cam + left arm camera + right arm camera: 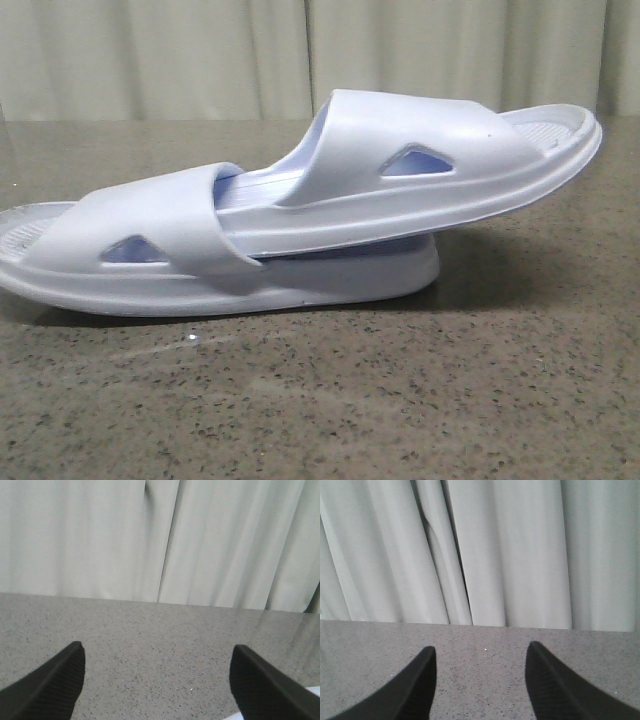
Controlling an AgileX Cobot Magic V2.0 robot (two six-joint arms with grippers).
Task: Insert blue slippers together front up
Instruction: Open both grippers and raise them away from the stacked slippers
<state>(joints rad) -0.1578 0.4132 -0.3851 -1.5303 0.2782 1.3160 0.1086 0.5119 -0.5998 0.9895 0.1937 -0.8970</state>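
In the front view two pale blue-white slippers lie nested on the speckled stone table. The lower slipper (150,235) rests flat, toe to the left. The upper slipper (420,150) has its heel pushed under the lower one's strap and its toe raised to the right. Neither gripper shows in the front view. My left gripper (157,652) is open and empty above bare table; a pale corner of a slipper (312,692) shows beside its finger. My right gripper (481,652) is open and empty above bare table.
Pale pleated curtains (300,55) hang behind the table's far edge and show in both wrist views, the left (160,540) and the right (480,550). The grey speckled tabletop (400,400) extends in front of the slippers.
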